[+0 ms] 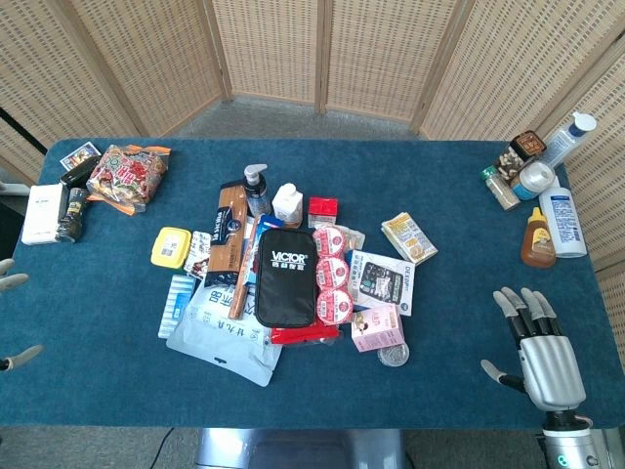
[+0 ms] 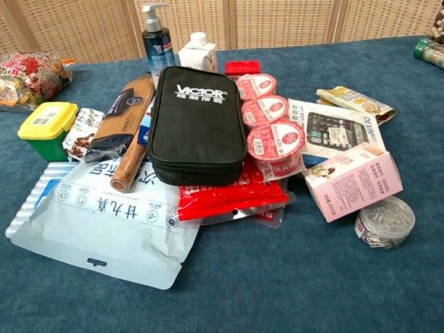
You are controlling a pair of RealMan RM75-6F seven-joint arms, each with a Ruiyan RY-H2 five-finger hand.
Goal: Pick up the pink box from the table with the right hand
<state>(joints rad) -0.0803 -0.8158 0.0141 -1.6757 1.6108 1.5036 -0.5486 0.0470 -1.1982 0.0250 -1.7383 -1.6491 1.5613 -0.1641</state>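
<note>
The pink box point(image 1: 378, 327) point(image 2: 352, 180) lies on the blue table point(image 1: 449, 391) at the right front of the pile, leaning on a calculator package point(image 1: 382, 280). My right hand point(image 1: 539, 352) rests over the table near the front right edge, well to the right of the box. Its fingers are spread and it holds nothing. Of my left hand point(image 1: 12, 281) only the fingertips show at the left edge, apart and empty. The chest view shows neither hand.
A small round clear tub point(image 1: 393, 354) point(image 2: 384, 222) sits just right of and in front of the box. Pink-lidded cups point(image 1: 334, 274) and a black Victor case point(image 1: 286, 276) lie to its left. Bottles and jars point(image 1: 547, 205) stand at the back right.
</note>
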